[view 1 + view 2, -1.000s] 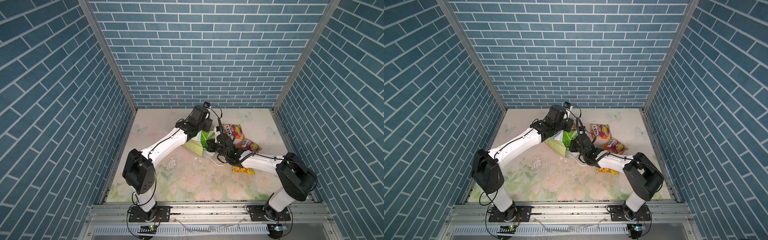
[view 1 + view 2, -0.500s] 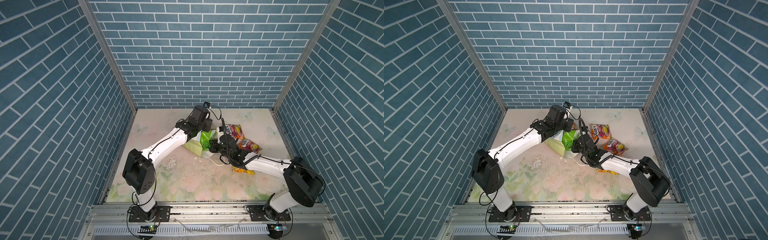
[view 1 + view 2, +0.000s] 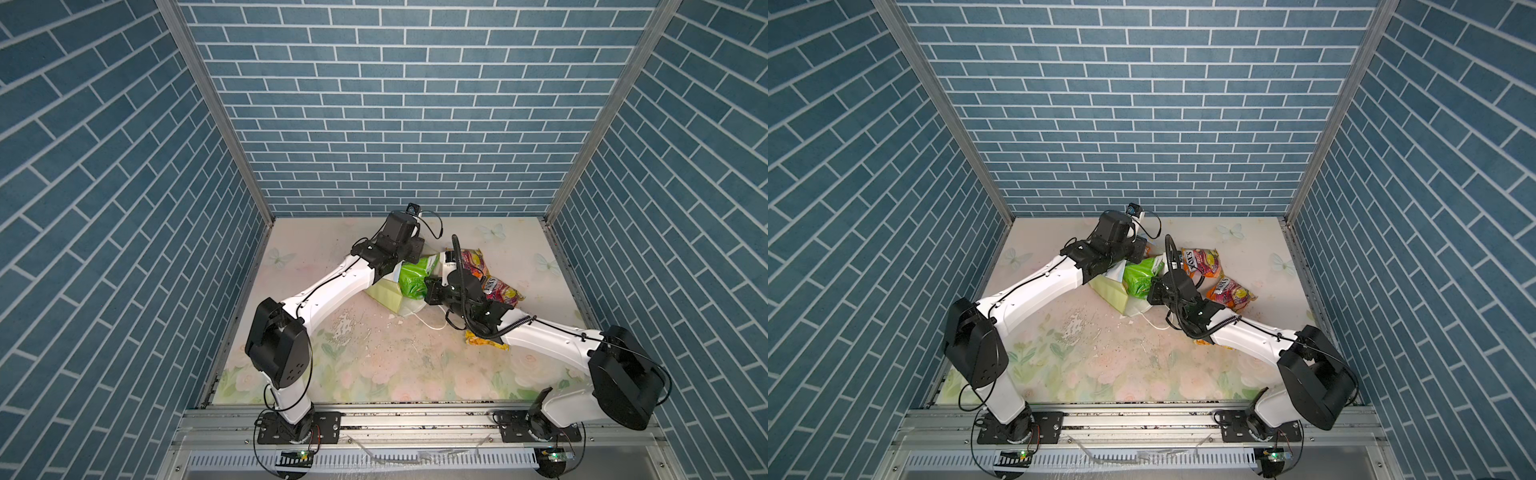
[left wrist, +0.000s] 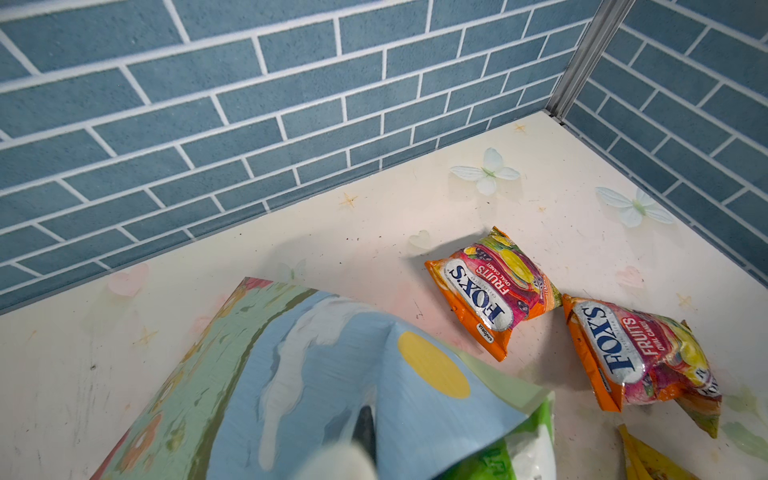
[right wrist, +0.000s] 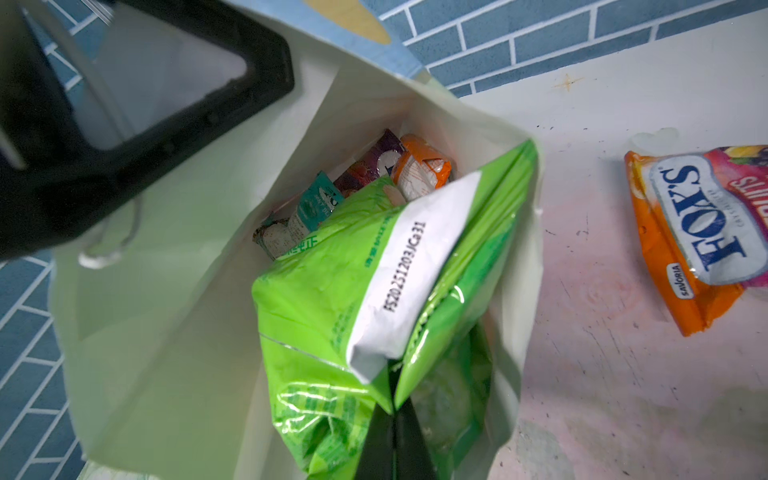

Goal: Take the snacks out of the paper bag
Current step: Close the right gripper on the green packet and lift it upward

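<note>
Clearly the paper bag (image 3: 386, 293) lies on its side mid-table, mouth toward four o'clock, its upper wall seemingly pinched in the closed left gripper (image 4: 365, 424). Our right gripper (image 5: 392, 399) is clamped on the back seam of the green packet (image 5: 332, 299), half out of that mouth. It looks light, crinkly and slippery, so we would hold the flat seam, not the puffy body. Deeper inside sit other packets (image 5: 311, 208); two FOX'S packets (image 3: 473, 262) lie at three o'clock of it
</note>
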